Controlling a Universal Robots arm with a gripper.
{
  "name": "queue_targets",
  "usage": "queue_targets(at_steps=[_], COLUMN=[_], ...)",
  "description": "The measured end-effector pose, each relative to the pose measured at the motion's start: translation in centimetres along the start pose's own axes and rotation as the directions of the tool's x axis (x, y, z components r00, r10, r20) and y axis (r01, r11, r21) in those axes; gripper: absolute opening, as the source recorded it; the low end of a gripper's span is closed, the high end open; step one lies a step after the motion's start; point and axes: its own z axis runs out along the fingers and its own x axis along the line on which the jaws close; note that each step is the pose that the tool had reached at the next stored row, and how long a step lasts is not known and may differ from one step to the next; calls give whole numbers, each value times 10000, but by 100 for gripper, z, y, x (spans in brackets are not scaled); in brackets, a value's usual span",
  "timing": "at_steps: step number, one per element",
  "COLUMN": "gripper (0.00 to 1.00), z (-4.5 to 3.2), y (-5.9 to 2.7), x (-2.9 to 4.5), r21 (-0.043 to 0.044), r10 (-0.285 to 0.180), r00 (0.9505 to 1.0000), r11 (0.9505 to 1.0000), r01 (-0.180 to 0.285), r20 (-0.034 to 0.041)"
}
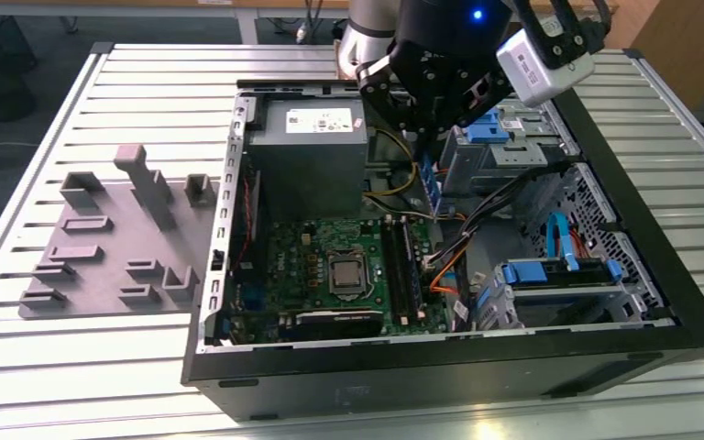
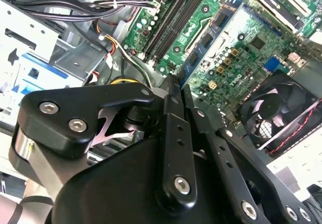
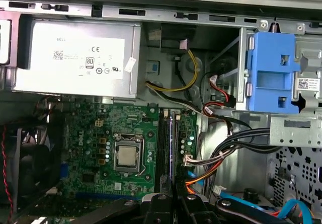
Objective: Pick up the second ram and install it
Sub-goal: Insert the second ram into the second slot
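A slatted metal table (image 1: 144,73) carries an open black computer case (image 1: 450,367) lying on its side, its near wall cutting off the lower edge of the interior in the exterior view. Over the far part of the case hangs the black gripper (image 1: 423,147), whose bulk hides the case's back corner. A white camera housing (image 1: 545,60) with a small printed label sits on the arm's side. On the exterior view's left, beside the case, lies a grey moulded tray (image 1: 107,247) of upright holders. Inside the case, the grey power supply (image 1: 309,160) carries a white label (image 3: 88,58) with lines of print and approval marks. Next to it lies the green motherboard (image 1: 327,247), with white lettering along one edge. The processor socket (image 3: 127,154) is near the board's middle and long dark memory slots (image 3: 163,143) run just beside it. A black fan (image 2: 279,110) sits at the board's edge, half cut off in the second wrist view. A blue drive bracket (image 3: 271,68) sits next to a small barcode sticker (image 3: 308,83). Black, yellow, red and orange cables (image 3: 221,148) loop between the slots and the drive cage. The jaws are clenched on the second ram (image 1: 429,183), which hangs below the gripper above the slot area. The second wrist view shows its blue face and dark chips (image 2: 207,39). In the first wrist view it is a thin edge-on strip (image 3: 171,143) over the slots. Whether it touches a slot I cannot tell.
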Motion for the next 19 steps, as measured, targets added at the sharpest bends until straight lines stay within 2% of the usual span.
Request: queue_targets(at_steps=[7,19], gripper=[14,14], z=[8,220], y=[5,-1], x=[0,2], r21=[-1,1], r10=[40,41], r00=[10000,10000], r11=[10000,10000], r01=[-40,-41], r20=[2,-1])
